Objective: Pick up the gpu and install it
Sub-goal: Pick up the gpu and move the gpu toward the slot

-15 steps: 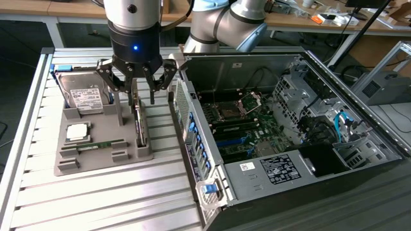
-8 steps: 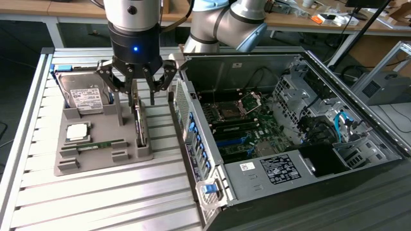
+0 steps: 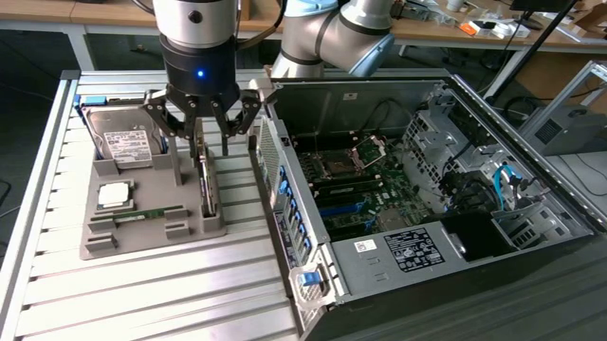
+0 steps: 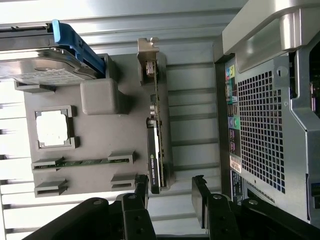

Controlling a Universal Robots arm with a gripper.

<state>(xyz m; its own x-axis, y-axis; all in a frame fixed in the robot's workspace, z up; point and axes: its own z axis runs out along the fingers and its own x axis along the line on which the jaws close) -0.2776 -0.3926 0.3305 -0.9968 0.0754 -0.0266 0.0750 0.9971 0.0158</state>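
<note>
Aluminium slats, ribbed and pale, make up your counter (image 3: pixel 133 298), with cluttered wooden desks (image 3: pixel 38 11) behind it on the far side. At the exterior view's left, a grey moulded holder (image 3: pixel 156 188) sits on the slats. At its far end you have a silver hard drive (image 3: pixel 126 141) in a blue frame; the print on its white label is too small to read. Nearer along the holder lie a square processor chip (image 3: pixel 116 193) in its pocket and a narrow green memory stick (image 3: pixel 148 213) in its slot.

Along the holder's right edge the gpu (image 3: pixel 207 186) stands on its long edge in a groove, with its metal bracket at the far end. A small green logo (image 4: pixel 151 161) shows on its upper edge, lettering unreadable. Your claw (image 3: pixel 204 138) hangs right above the card, released, with its fingers spread to either side and gripping nothing.

To the right, just beside the holder, the open computer case (image 3: pixel 323 103) lies on its side. The motherboard (image 3: pixel 356 185) is exposed inside. A black-and-white sticker (image 3: pixel 413 249) and a smaller white one (image 3: pixel 365 246) sit at its near end; you can't read either.
</note>
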